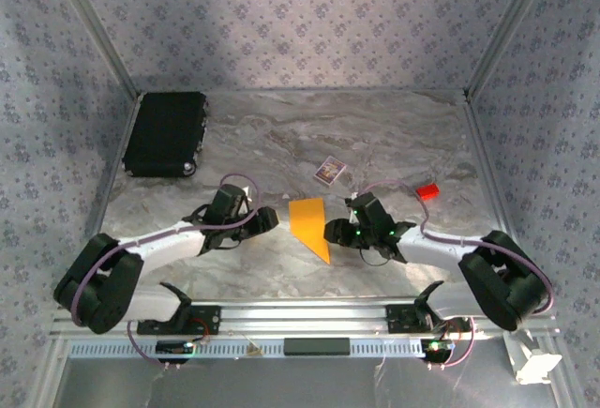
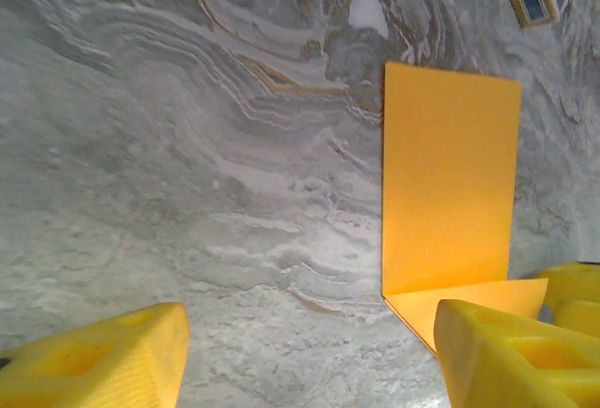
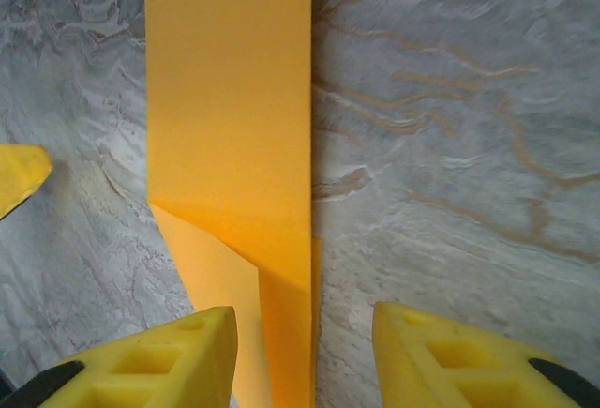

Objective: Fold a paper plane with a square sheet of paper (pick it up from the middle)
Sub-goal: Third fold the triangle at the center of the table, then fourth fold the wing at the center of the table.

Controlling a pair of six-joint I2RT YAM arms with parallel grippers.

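Observation:
The square sheet of paper (image 1: 309,223) is orange-yellow and lies folded on the marble table, a narrow strip with a slanted fold tapering to a point at its near end. My left gripper (image 1: 272,219) is open just left of it. In the left wrist view the paper (image 2: 450,173) lies beside the right finger (image 2: 516,352), and bare table shows between the fingers. My right gripper (image 1: 330,230) is open at the paper's right side. In the right wrist view the paper's (image 3: 234,127) straight folded edge runs between the two fingers (image 3: 159,361), touching neither.
A black case (image 1: 166,133) lies at the back left. A small purple-and-white card (image 1: 326,171) sits just behind the paper, and a tiny red block (image 1: 428,191) lies to the right. Patterned walls close in the table on three sides.

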